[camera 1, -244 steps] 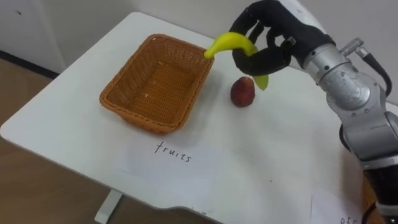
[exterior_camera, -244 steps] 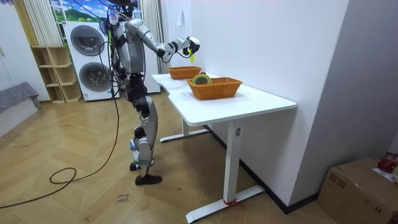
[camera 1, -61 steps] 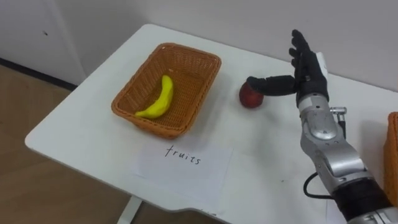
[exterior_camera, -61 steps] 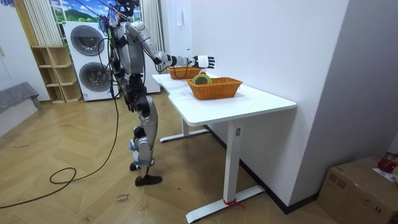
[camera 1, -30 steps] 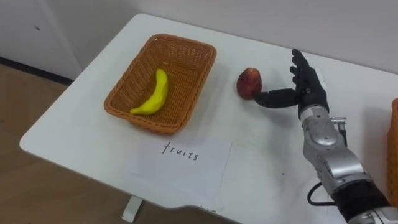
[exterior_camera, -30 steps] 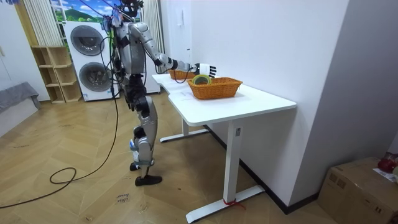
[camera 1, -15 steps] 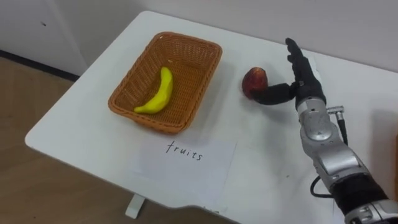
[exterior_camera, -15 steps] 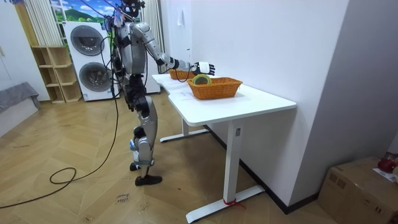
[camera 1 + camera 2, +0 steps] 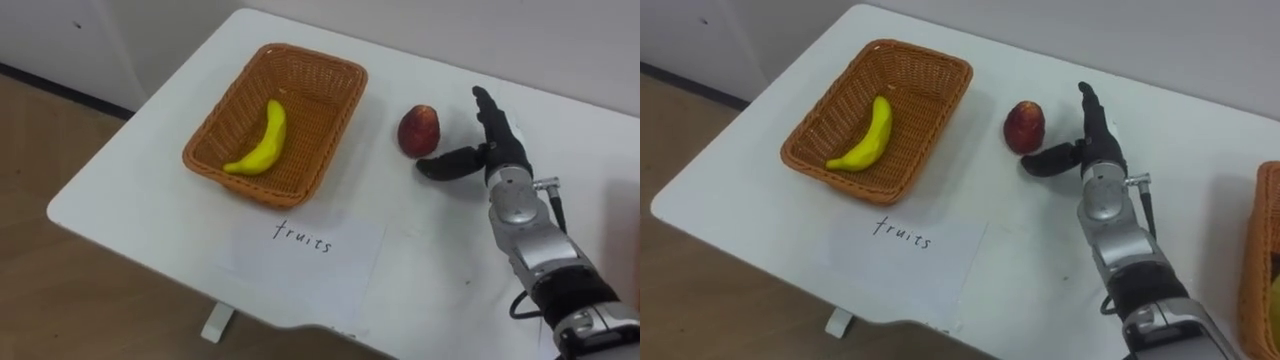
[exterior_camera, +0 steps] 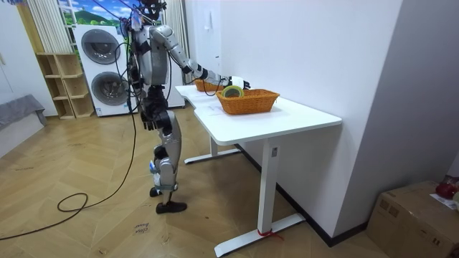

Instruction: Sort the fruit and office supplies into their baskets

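**Reaching toward the red fruit with a flat right hand**

The right hand [image 9: 503, 150] is coming in from the lower right of the frame and lying out over the white worktop [image 9: 150, 185], right of centre. Its fingers [image 9: 488, 108] are stretching straight toward the top of the frame, open and holding nothing. The thumb [image 9: 445, 164] is jutting out sideways to the left, its tip sitting just below the red fruit [image 9: 419, 130]; whether they are touching cannot be told. The red fruit is standing on the bare worktop between the hand and the wicker basket [image 9: 345, 95], apart from the basket's right wall.

The wicker basket is sitting in the upper left of the frame, and a yellow banana [image 9: 262, 140] is lying inside it, slanting along its floor. Below the basket, at lower centre, a sheet of paper [image 9: 340, 275] with a handwritten word is lying flat. At the right edge, part of a second wicker basket [image 9: 1262, 250] is showing.

In the room view the robot is standing at the worktop's long left side, its arm stretching out over the top.
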Controlling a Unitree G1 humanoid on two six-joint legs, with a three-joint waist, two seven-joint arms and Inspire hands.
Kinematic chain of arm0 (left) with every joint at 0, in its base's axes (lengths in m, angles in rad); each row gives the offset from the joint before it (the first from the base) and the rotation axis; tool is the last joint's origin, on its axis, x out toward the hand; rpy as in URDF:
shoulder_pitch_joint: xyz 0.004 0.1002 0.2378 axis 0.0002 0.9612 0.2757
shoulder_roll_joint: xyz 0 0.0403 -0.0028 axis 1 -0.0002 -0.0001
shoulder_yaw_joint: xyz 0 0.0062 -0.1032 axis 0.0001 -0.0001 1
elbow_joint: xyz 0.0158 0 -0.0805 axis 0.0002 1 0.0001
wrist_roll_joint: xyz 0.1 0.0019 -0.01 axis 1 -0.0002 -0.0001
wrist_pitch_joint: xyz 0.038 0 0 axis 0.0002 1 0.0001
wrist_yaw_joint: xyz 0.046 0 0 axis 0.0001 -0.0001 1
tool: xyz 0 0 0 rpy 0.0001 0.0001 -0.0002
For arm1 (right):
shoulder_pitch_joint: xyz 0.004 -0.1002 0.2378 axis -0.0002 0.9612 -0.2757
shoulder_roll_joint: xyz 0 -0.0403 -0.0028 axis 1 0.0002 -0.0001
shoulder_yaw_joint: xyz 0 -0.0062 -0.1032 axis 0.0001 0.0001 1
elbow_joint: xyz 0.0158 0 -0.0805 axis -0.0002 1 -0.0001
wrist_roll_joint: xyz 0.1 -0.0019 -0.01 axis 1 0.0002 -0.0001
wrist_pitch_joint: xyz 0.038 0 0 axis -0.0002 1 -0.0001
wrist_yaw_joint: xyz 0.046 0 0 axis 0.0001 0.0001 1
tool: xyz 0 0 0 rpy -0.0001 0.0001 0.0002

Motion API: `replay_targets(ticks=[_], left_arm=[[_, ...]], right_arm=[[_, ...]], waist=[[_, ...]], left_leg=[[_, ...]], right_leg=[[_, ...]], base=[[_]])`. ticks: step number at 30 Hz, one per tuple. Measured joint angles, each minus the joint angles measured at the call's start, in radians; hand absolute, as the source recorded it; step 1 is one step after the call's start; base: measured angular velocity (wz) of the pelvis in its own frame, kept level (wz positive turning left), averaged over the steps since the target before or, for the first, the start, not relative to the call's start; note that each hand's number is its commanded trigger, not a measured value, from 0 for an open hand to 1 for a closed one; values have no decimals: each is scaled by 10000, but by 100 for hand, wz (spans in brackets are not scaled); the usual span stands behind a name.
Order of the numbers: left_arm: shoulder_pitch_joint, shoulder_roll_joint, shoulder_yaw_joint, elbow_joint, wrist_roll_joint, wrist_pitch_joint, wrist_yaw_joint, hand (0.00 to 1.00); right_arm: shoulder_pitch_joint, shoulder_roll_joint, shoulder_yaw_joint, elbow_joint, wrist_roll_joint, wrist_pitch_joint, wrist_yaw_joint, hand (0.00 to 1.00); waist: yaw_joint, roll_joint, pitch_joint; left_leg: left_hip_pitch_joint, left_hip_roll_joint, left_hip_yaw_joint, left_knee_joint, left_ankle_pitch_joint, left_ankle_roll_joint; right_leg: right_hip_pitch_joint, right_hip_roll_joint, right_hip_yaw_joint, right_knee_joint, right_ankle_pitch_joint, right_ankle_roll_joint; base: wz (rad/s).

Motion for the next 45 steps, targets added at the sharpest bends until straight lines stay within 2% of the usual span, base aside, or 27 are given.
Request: replay_targets(ticks=[13, 20, 27, 41, 45], left_arm=[[-43, 9, -1, 93, -178, -160, -187, 0], [-289, 23, -13, 87, -191, -180, -197, 0], [-363, 186, -200, 60, -206, -567, -187, 0], [-362, 187, -198, 86, -207, -767, -183, 0], [-373, 189, -195, 110, -207, -818, -188, 0]], right_arm=[[-189, -50, -1, 261, -2, -112, -17, 0], [-402, -82, 0, 274, -271, -123, -18, 0], [-454, -82, 19, 272, -387, -285, -5, 0], [-459, -78, 46, 270, -1415, -618, 89, 0], [-467, -83, 44, 261, -1471, -622, 112, 0]], waist=[[-19, -14, 42], [-18, -44, 57], [-7, -58, 65], [65, -73, 66], [249, -114, 75]], left_leg=[[-216, -1, -1, 63, 1, -1], [-401, -3, -2, 93, 15, 5], [-471, -17, 4, 91, 29, 16], [-454, -16, 9, 82, 30, 16], [-450, -8, 31, 81, 31, 14]], right_leg=[[-170, -38, -248, 21, 7, -11], [-407, -76, -323, 169, 8, -13], [-479, -95, -322, 167, 8, -14], [-470, -90, -319, 156, 9, -14], [-474, -88, -319, 160, 9, -14]], base=[[0], [0], [0], [0], [0]])
